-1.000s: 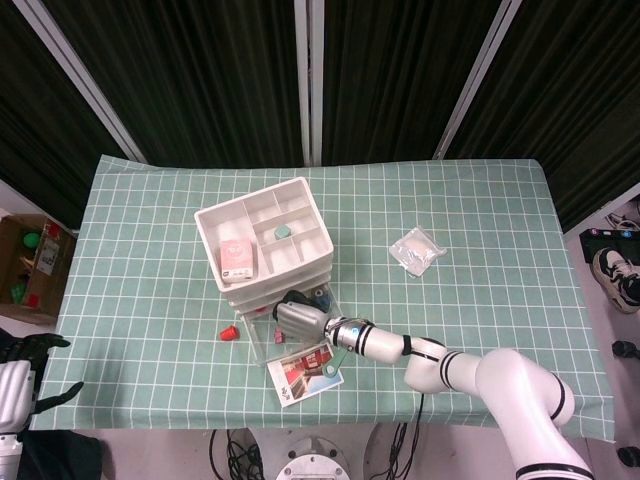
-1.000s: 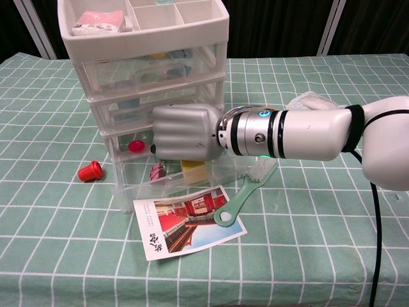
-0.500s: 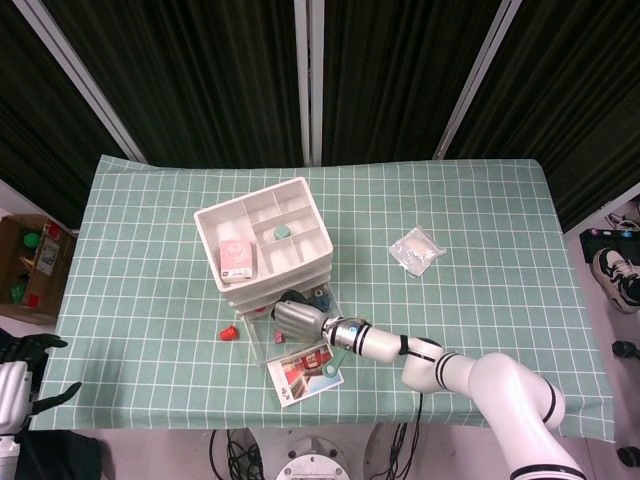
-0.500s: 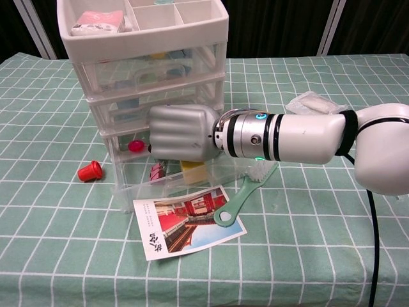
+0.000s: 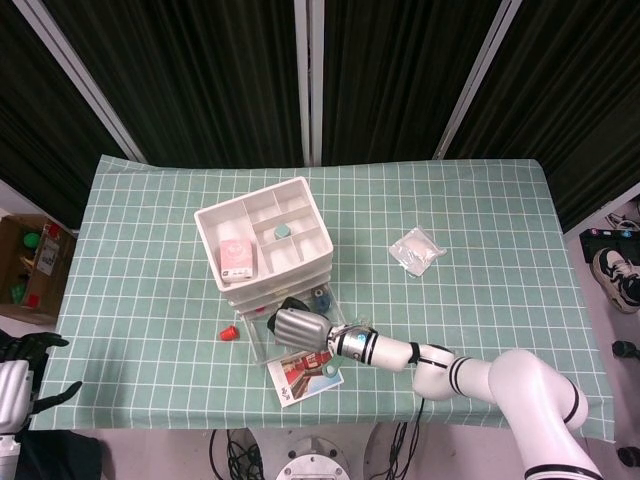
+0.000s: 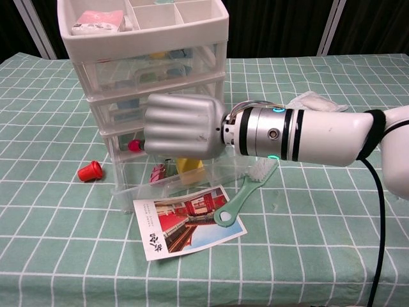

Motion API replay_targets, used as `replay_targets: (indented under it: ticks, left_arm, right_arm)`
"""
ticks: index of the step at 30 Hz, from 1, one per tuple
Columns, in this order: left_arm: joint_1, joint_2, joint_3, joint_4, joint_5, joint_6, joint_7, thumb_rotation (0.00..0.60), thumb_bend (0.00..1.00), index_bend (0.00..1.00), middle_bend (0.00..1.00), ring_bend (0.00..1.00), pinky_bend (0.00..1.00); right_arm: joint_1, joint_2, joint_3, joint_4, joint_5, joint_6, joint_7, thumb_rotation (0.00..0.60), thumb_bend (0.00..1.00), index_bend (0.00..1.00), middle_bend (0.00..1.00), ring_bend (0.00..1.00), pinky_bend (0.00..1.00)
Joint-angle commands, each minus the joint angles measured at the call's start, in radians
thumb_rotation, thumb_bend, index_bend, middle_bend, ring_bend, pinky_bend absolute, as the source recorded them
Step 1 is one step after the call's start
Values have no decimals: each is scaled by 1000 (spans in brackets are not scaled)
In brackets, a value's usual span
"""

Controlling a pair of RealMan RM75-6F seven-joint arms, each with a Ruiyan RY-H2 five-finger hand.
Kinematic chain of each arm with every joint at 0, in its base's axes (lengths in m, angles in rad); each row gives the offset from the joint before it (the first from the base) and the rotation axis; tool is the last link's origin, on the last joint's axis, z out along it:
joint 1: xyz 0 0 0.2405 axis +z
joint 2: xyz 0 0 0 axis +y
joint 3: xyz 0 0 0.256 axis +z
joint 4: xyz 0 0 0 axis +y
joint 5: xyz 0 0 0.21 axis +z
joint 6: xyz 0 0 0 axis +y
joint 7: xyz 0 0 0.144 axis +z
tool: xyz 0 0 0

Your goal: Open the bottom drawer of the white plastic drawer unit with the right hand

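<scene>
Dark curtains hang behind a surface (image 5: 480, 230) covered in a green checked cloth. Left of centre stands the white plastic drawer unit (image 5: 266, 243), its top tray split into compartments, with clear drawers stacked beneath. Its bottom drawer (image 6: 167, 179) is pulled out toward the camera; pink, red and yellow items lie inside. The right hand (image 6: 182, 126), silver-grey, is at the front of the unit just above the open drawer, its fingers (image 6: 167, 121) curled together in a fist; whether they grip anything cannot be told. A picture card (image 6: 189, 219) lies in front of the drawer, with a green brush (image 6: 246, 190) overlapping its right corner. A small red cap (image 6: 91, 171) sits left of the unit. The left hand (image 5: 30, 370) rests off the surface's left edge, fingers apart.
</scene>
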Motion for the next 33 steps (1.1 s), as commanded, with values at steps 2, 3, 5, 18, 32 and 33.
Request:
replay_targets:
  ticks: [2,3,5,18,32,33]
  left_arm:
    - [-1,4,-1,-10,4,4,9,600,45,349,286,219,210]
    - [-1,6,-1,-13,5,4,11,600,45,349,286,219,210]
    - [-3,10,-1,-19,6,2,20,600,45,349,286,219,210]
    - [-36,15,-13,-52,18,-22,69,600,45,349,286,219,210]
    - [-32,8,-3,-79,27,-8,98,600,44,349,286,219,210]
    - [-31,8,-3,-79,28,-6,98,600,44,349,286,219,210]
  right_arm:
    - [-35,60,13,-93,-3,51,12,600,476,631,912,980,1000]
    - [-42,74,15,-113,-5,63,12,600,476,631,912,980,1000]
    - [-61,107,18,-156,-11,95,11,600,476,631,912,980,1000]
    - [-287,322,-36,-340,18,294,74,600,475,624,912,979,1000]
    - [-390,231,-51,-117,91,216,169,600,475,518,912,976,1000]
    - [-391,221,-52,-108,92,205,173,600,475,490,912,974,1000]
